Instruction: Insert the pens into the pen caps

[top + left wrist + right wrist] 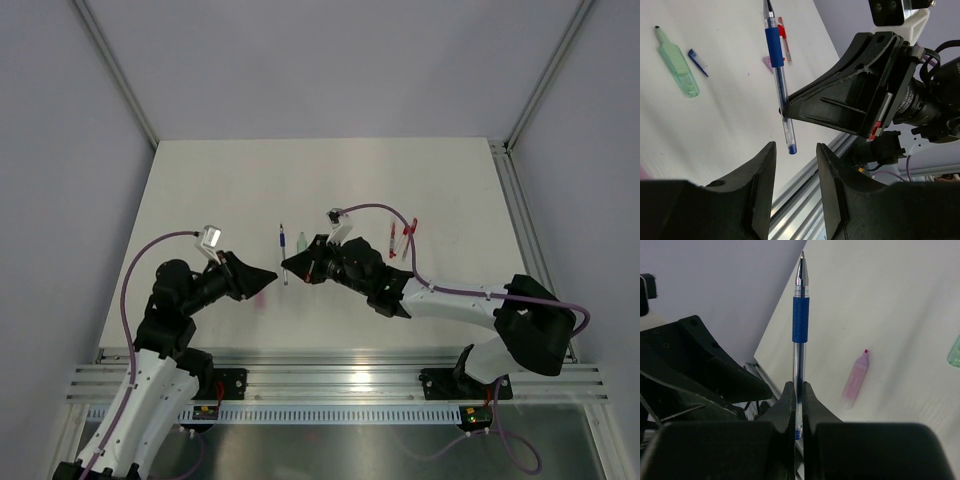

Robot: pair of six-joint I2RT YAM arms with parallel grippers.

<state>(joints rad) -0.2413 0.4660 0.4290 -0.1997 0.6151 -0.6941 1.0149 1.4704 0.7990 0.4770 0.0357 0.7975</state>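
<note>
Near the middle of the table [200, 200], a pen [283, 248] is held by its rear end between the fingers of the right gripper [288, 265], its tip pointing toward the far edge. The left gripper [270, 277] sits just left of it, close but apart. A highlighter [303, 241] lies just right of the pen, a second highlighter [856, 380] lies by the left gripper, and two more pens [393, 240] lie farther right.
</note>
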